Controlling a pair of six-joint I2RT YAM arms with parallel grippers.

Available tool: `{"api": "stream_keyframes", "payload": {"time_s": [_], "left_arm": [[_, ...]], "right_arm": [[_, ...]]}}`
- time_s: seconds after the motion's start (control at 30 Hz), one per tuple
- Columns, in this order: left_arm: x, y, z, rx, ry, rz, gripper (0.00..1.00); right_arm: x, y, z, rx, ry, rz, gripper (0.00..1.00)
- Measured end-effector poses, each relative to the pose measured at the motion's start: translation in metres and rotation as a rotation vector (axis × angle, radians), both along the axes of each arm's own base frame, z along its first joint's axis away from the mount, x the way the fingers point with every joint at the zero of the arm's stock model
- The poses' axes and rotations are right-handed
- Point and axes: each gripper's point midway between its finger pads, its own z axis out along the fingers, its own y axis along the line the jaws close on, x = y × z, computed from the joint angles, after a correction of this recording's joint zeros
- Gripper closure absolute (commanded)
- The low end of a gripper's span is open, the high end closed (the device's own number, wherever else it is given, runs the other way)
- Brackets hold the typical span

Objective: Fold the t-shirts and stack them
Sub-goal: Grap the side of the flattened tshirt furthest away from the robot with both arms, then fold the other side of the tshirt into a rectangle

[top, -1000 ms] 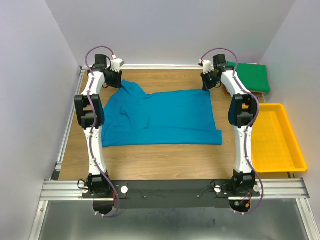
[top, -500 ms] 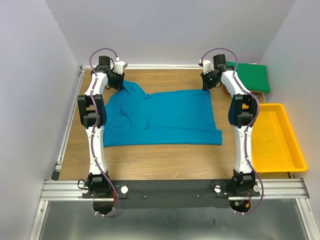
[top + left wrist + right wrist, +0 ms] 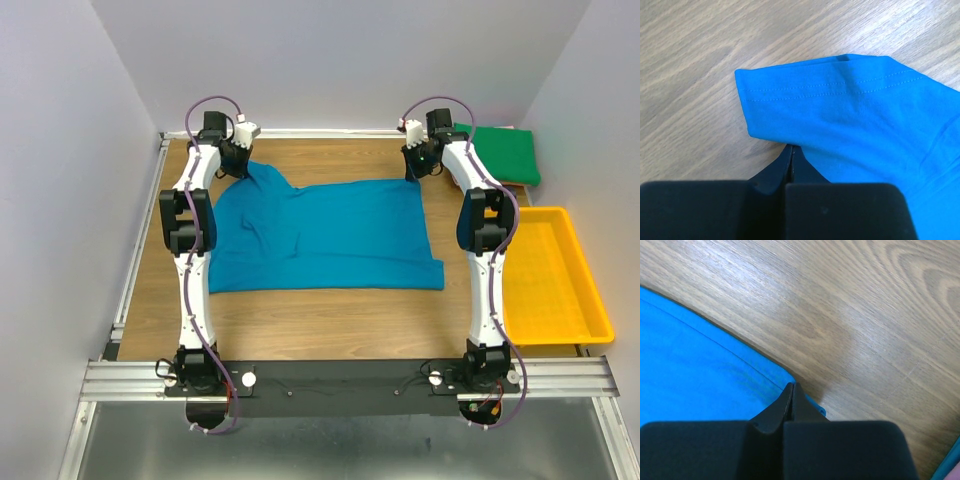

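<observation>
1. Teal-blue t-shirt (image 3: pixel 320 235): lay folded in half lengthwise on the tabletop (image 3: pixel 330 320) between the arms. A first fold had been made.
2. Dark green t-shirt (image 3: pixel 505 152): sat folded at the far right corner, beyond the yellow tray (image 3: pixel 555 275). It appeared finished.
3. Left pincer (image 3: pixel 792 147): jaws pressed together, nipping the edge of the far left sleeve.
4. Right pincer (image 3: pixel 792 385): jaws closed on the same shirt's far right corner.
5. Remaining, by judgement: folding the teal-blue shirt further and stacking it.
6. Change from a second earlier: the left pincer had shifted slightly rightward and closed on the sleeve. The right arm was unmoved.
</observation>
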Motion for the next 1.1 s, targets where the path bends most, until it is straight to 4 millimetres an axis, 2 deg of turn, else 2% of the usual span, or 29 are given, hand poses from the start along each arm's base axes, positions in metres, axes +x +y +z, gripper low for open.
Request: {"api": "stream_keyframes", "payload": {"time_s": [0.17,0.3,0.4,0.53,0.67,0.87,1.1], "left_arm": [[-0.001,0.003,0.010,0.004,-0.018,-0.010,1.00],[-0.011,0.007,0.042,-0.006,-0.063,-0.028,1.00],[-0.016,0.007,0.066,-0.008,-0.104,-0.043,1.00],[-0.019,0.007,0.087,-0.011,-0.150,-0.061,1.00],[-0.026,0.004,0.086,-0.016,-0.150,-0.084,1.00],[-0.048,0.007,0.076,-0.013,-0.113,-0.111,1.00],[-0.074,0.023,0.095,0.012,-0.133,-0.120,1.00]], "right_arm": [[0.000,-0.002,0.000,-0.003,-0.003,0.003,0.99],[-0.001,-0.005,0.006,-0.005,-0.008,0.001,1.00],[-0.002,-0.008,0.017,-0.006,-0.024,0.000,0.99],[-0.001,-0.008,0.036,-0.004,-0.055,0.001,0.99],[-0.005,-0.008,0.052,-0.003,-0.075,0.003,0.99],[-0.021,-0.010,0.061,-0.011,-0.067,0.015,0.99],[-0.047,-0.012,0.065,-0.022,-0.042,0.031,0.99]]}}
